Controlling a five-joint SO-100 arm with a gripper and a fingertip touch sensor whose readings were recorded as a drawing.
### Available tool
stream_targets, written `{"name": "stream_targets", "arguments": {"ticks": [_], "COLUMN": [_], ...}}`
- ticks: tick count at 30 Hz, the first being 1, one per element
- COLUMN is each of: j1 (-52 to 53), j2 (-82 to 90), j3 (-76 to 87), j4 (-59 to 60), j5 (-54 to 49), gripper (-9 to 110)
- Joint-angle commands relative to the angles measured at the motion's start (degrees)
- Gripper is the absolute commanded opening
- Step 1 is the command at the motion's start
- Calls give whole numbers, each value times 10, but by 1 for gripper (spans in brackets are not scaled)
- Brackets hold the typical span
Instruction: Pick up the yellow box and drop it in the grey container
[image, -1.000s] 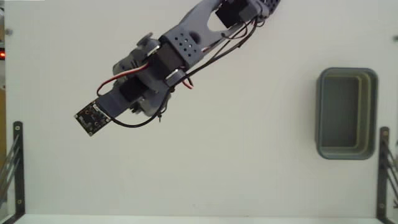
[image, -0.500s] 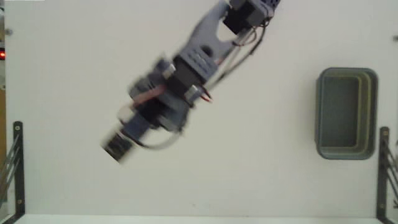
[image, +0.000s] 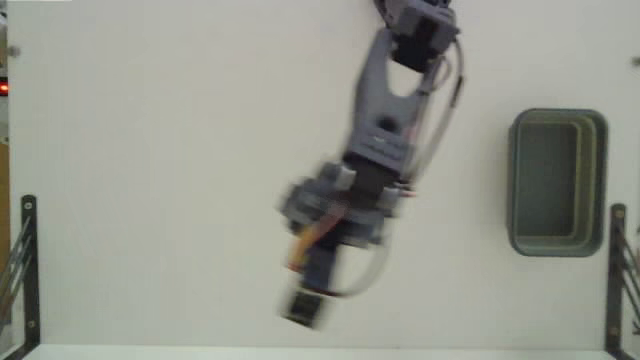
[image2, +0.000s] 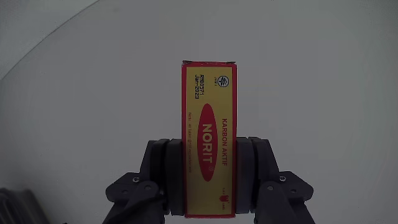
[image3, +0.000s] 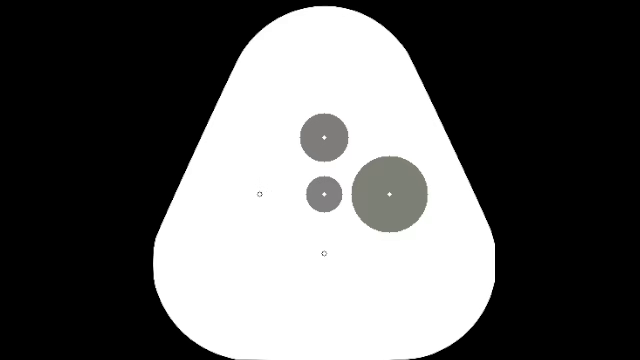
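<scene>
In the wrist view the yellow box stands upright, with a red border and a red oval reading NORIT. My gripper is shut on its lower half, one dark finger on each long side, over the white table. In the fixed view the arm is motion-blurred and reaches from the top down to the bottom middle. It covers the box and the fingers there. The grey container sits empty at the right, well apart from the arm's end.
Black metal brackets stand at the left edge and the right edge of the white table in the fixed view. A small red light glows at the far left. The container lies close to the right bracket.
The arm has swung from pointing lower-left at the table's left half round to the bottom middle, nearer the container. The container has not moved.
</scene>
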Motion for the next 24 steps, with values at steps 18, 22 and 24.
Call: {"name": "stream_targets", "arguments": {"ticks": [18, 22, 24], "j1": [-290, -345, -369], "j2": [135, 148, 154], "j3": [120, 144, 154], "j4": [-66, -76, -81], "j5": [2, 2, 2], "gripper": [39, 39, 39]}}
